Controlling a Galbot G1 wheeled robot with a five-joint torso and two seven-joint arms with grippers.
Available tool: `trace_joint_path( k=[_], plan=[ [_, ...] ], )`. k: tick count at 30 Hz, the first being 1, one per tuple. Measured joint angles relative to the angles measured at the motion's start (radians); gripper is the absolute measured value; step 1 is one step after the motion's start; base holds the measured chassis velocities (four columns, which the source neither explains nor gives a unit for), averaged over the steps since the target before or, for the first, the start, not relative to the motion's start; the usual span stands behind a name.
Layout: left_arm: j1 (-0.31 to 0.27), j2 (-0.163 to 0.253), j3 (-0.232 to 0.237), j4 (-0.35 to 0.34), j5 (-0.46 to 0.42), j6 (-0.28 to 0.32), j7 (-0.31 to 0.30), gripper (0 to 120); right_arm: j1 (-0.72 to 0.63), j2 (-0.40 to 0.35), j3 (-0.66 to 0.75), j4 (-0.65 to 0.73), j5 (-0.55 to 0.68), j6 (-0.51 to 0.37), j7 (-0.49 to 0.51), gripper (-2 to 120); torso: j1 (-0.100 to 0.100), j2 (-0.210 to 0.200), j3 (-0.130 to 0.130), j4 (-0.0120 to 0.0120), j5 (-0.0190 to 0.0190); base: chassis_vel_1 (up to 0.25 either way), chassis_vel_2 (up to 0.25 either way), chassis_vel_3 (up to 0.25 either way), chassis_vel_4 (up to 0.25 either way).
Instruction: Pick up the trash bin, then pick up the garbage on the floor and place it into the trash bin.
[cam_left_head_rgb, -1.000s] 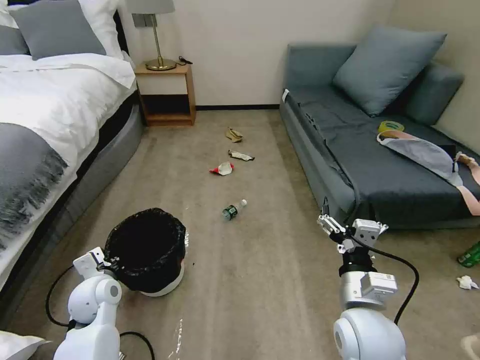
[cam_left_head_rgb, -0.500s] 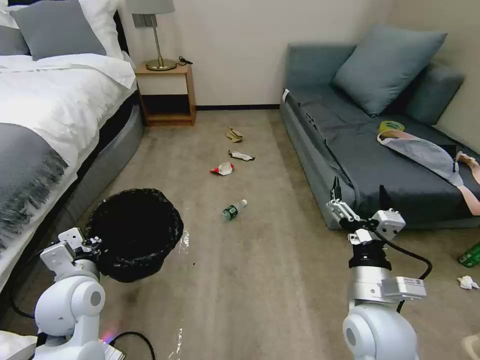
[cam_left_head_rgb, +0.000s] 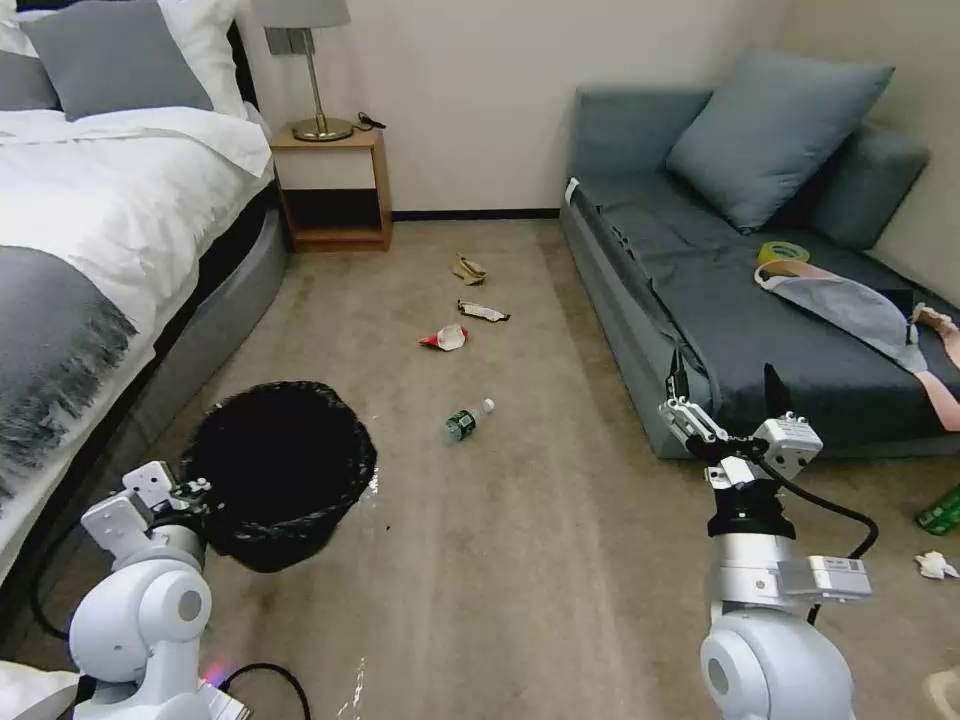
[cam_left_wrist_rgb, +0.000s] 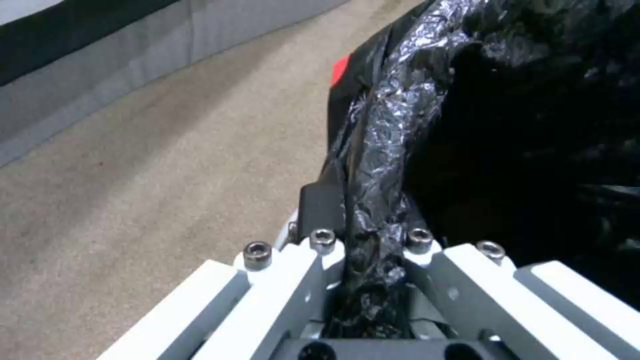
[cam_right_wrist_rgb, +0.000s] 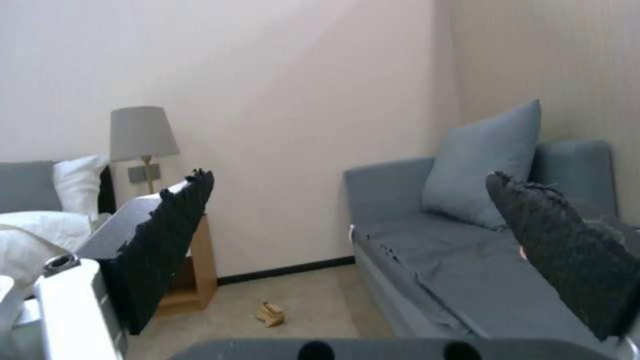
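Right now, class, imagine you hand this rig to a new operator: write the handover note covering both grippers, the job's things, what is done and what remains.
Left gripper: jaws shut on the rim of the round black-bagged trash bin, lifted off the carpet.
Right gripper: jaws open, empty, raised near the grey sofa.
On the floor: clear green-labelled bottle, red-and-white wrapper, white-yellow wrapper, tan crumpled paper.
Done: bin picked up.
Left: collect all four pieces.

Can't see bin (cam_left_head_rgb: 285, 470) white shell, black bag covers it; inside too dark to read. Green bottle (cam_left_head_rgb: 940, 510) far right cut by edge. Bed (cam_left_head_rgb: 90, 250) cropped left. Bottle (cam_left_head_rgb: 467, 419) label unreadable.
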Motion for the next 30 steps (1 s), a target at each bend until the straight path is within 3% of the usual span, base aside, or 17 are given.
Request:
trace_joint_path(
  k=[18, 30],
  plan=[
    [0.001, 0.014, -0.03, 0.01, -0.028, 0.007, -0.001, 3, 0.001, 0.003, -0.001, -0.005, -0.006, -0.008, -0.017, 100, 0.0, 0.0, 0.0, 0.0002, -0.0001, 0.0, 0.0, 0.0, 0.0],
    [-0.007, 0.021, -0.038, 0.021, -0.024, 0.002, 0.006, 3, 0.003, 0.013, -0.004, -0.017, -0.018, -0.007, -0.023, 100, 0.0, 0.0, 0.0, 0.0002, 0.0, -0.062, 0.075, 0.057, -0.073]
  ],
)
